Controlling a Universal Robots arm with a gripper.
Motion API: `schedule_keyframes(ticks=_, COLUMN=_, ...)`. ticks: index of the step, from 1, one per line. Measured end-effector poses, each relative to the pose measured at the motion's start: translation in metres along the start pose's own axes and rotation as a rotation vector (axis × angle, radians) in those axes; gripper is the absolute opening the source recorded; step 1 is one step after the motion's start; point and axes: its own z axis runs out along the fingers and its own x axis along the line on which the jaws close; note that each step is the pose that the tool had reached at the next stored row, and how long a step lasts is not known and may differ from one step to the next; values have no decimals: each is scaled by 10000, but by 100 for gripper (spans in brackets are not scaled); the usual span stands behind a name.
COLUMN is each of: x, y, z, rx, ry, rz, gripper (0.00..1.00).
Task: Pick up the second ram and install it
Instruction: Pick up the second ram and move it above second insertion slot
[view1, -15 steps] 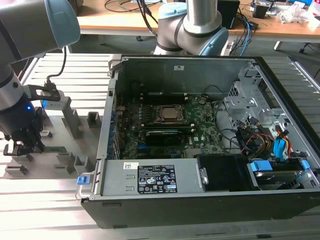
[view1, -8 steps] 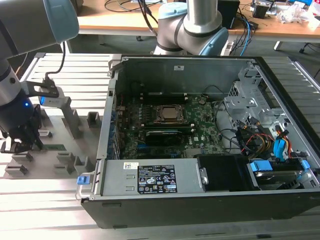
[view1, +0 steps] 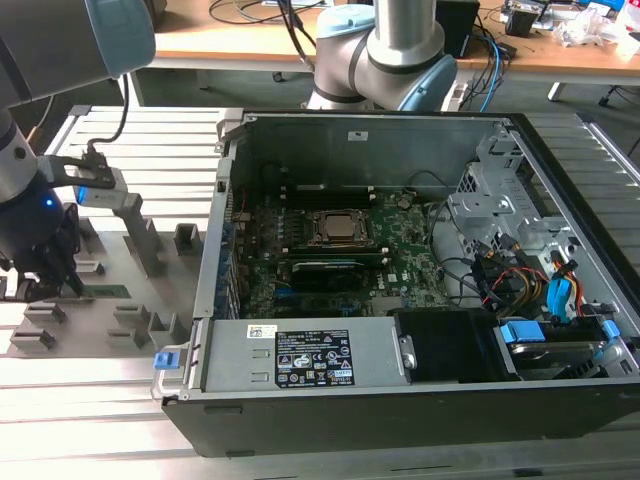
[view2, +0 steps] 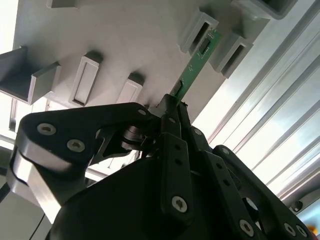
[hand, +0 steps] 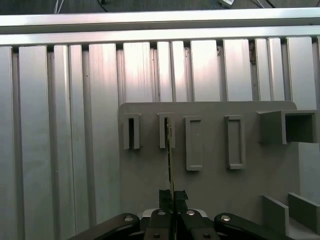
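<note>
Gripping stage only, by my reading: end effector (hand: 173, 196) narrow, pinched on the ram stick (hand: 170, 150); stick on edge, far end between two blocks of the gray holder (hand: 215, 185) on the counter (hand: 65, 125); lift, carry and seating in the open computer (view1: 400, 250) not yet done.

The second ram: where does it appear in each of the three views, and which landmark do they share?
Exterior view: the second ram is a thin green strip at the exterior view's left, beside the gripper.
Second wrist view: a green stick running from the gripper to a slotted block.
First wrist view: edge-on, a thin line from gripper to slot.
Shared landmark: the grey fixture plate.
</note>
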Motion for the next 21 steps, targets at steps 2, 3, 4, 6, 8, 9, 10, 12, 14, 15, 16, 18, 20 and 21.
schedule_keyframes(ticks=2, x=-1, y=2, z=-31, rx=0, ry=0, rz=0, gripper=14)
schedule_keyframes(ticks=3, x=-1, y=2, z=-41, rx=0, ry=0, rz=0, gripper=14)
schedule_keyframes(ticks=4, x=-2, y=3, z=-54, rx=0, ry=0, rz=0, gripper=14)
schedule_keyframes(ticks=6, x=-2, y=4, z=-80, rx=-1, ry=0, rz=0, gripper=14)
schedule_keyframes(ticks=8, x=-4, y=6, z=-128, rx=0, ry=1, rz=1, gripper=14)
schedule_keyframes(ticks=9, x=-5, y=8, z=-163, rx=0, ry=0, rz=0, gripper=14)
schedule_keyframes(ticks=10, x=-6, y=9, z=-199, rx=-1, ry=0, rz=1, gripper=14)
schedule_keyframes(ticks=12, x=-7, y=11, z=-248, rx=-1, ry=0, rz=1, gripper=14)
schedule_keyframes(ticks=14, x=-9, y=14, z=-298, rx=0, ry=0, rz=1, gripper=14)
schedule_keyframes(ticks=15, x=-9, y=15, z=-319, rx=0, ry=0, rz=0, gripper=14)
schedule_keyframes(ticks=16, x=-10, y=16, z=-349, rx=0, ry=1, rz=0, gripper=14)
schedule_keyframes(ticks=18, x=-10, y=17, z=-371, rx=-1, ry=1, rz=1, gripper=14)
schedule_keyframes(ticks=20, x=-12, y=18, z=-409, rx=0, ry=0, rz=0, gripper=14)
schedule_keyframes(ticks=21, x=-12, y=19, z=-420, rx=0, ry=0, rz=0, gripper=14)
